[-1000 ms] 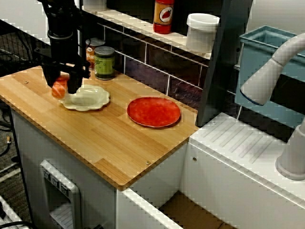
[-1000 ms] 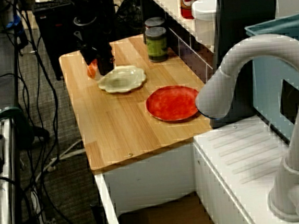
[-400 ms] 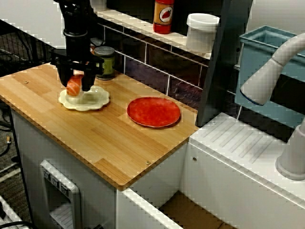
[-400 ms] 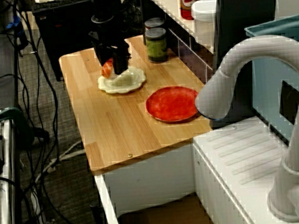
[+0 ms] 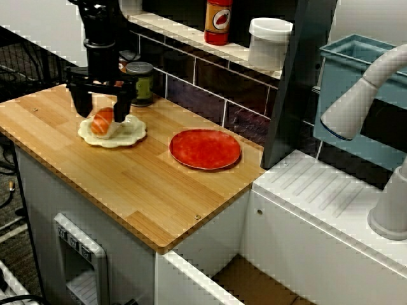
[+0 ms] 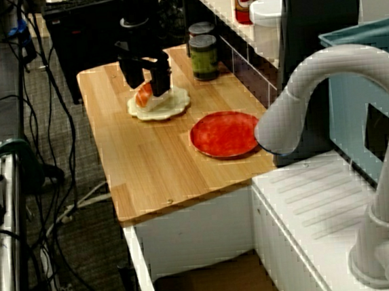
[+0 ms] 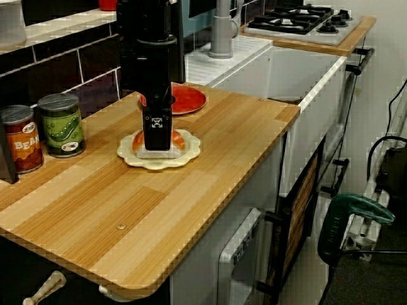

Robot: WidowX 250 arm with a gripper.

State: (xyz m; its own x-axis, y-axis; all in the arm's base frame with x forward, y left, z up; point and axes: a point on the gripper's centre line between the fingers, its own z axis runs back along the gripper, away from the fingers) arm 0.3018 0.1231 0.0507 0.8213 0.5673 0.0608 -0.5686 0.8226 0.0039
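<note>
Nearest in the view facing the shelf is a bare stretch of the wooden tabletop [image 5: 127,184]. Behind it, toward the left end, sits a cream scalloped plate [image 5: 135,132]. The orange and white toy food piece [image 5: 100,121] now lies on this plate. A second ago it hung clamped in the end effector [image 5: 102,112] off the plate's left rim, and a moment ago it was over the plate with the fingers closed on it. The fingers [image 5: 124,105] have since spread wide, one to each side of the piece, so the grip looks let go and the piece rests on the plate by its own weight. Whether a fingertip still brushes the piece cannot be told. In the low view toward the stove the end effector [image 7: 157,135] stands upright and hides the middle of the piece. To the right, well apart, lies a red plate [image 5: 205,149]. Farther back a green can [image 5: 139,84] and a red can [image 7: 17,140] stand by the tiled wall. Above them a sauce bottle [image 5: 218,20] and a white tub [image 5: 269,41] stand on the shelf [image 5: 191,35].
</note>
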